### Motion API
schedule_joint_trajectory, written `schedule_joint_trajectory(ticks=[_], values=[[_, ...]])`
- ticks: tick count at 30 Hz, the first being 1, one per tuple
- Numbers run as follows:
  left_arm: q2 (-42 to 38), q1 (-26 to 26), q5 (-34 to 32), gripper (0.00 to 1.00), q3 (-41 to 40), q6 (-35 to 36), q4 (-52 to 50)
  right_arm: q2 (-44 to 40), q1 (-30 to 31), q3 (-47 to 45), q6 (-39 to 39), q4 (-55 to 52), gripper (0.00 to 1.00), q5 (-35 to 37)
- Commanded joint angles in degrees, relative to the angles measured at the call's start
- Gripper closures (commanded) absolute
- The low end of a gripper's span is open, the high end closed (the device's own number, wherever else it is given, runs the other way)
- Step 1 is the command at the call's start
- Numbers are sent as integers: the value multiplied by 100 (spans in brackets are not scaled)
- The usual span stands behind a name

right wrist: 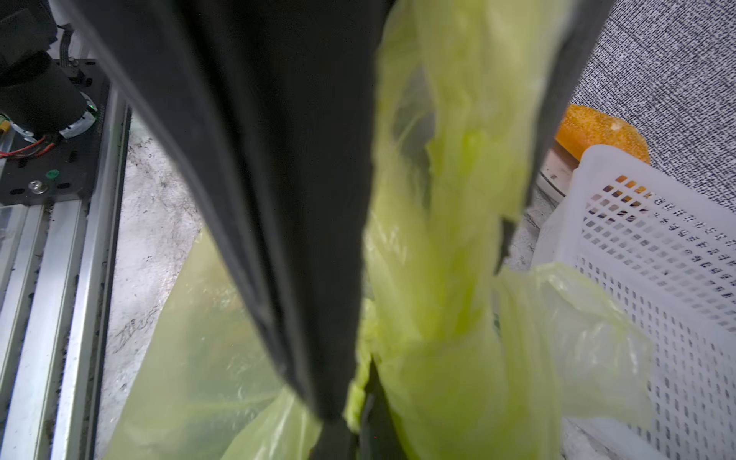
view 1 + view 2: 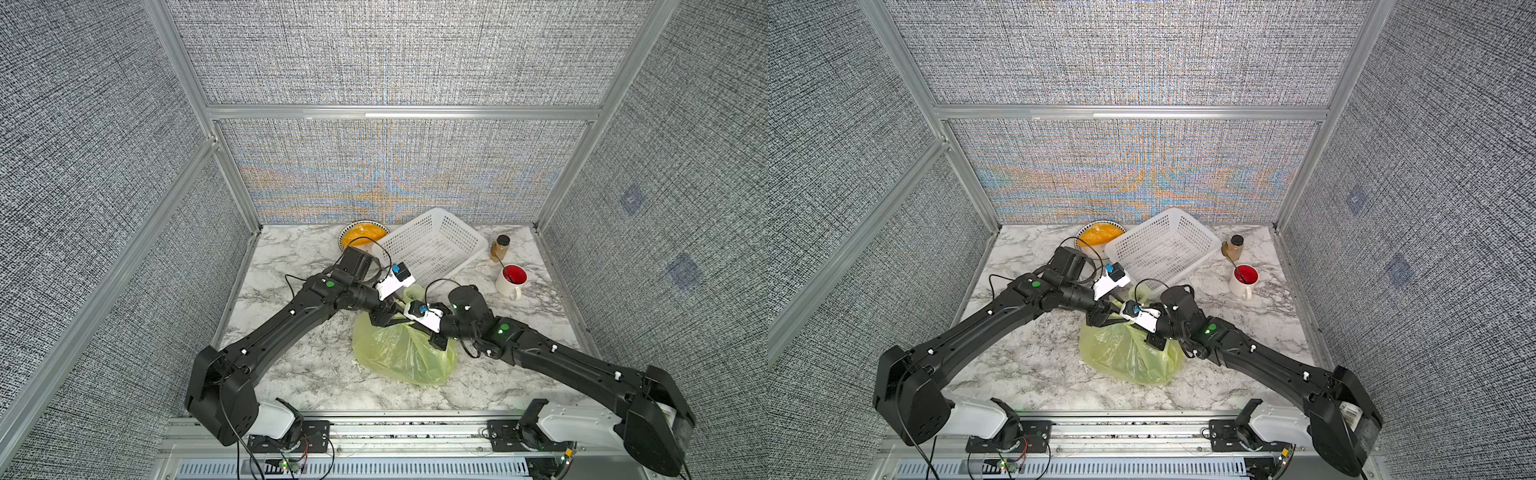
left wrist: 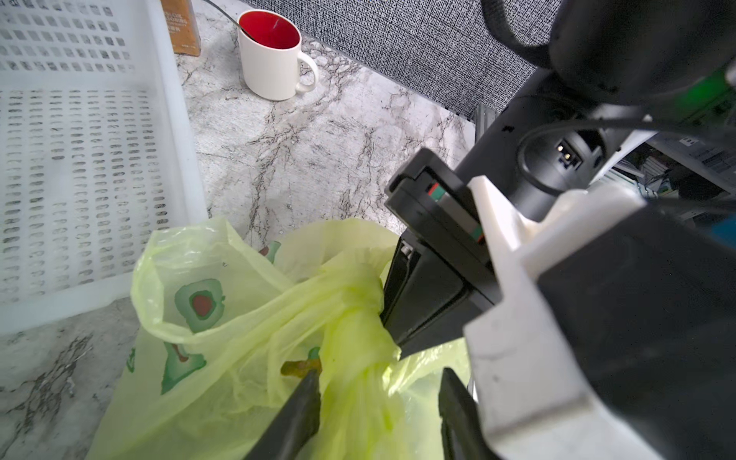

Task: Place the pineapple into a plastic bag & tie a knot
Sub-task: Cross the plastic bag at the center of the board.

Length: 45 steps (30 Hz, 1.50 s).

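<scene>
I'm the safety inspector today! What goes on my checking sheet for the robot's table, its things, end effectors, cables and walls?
Surface: marble table, white with grey veins.
Job's things: plastic bag lies bulging on the table; knot of twisted handle strips on top; pineapple not clearly visible inside.
Clutter: white basket, bowl of orange stuff, brown jar, mug with a spoon, all beyond the bag.
End effectors: left end effector open, fingers either side of a handle strip; right end effector shut on the bag beside the knot.
Cables: black loop at each wrist.
Surroundings: grey fabric walls, metal frame.
</scene>
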Motion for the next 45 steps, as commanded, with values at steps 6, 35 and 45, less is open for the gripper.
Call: schedule_joint_trajectory(ticks=[6, 35, 45], values=[[310, -18, -118, 50, 48, -198, 242, 3, 26, -8, -6, 148, 100, -108], [-24, -211, -343, 100, -541, 89, 1054, -535, -52, 2869, 6258, -2745, 62, 1440], [-134, -238, -293, 100, -689, 329, 1358, -570, -837, 1958, 9941, -2413, 67, -75]])
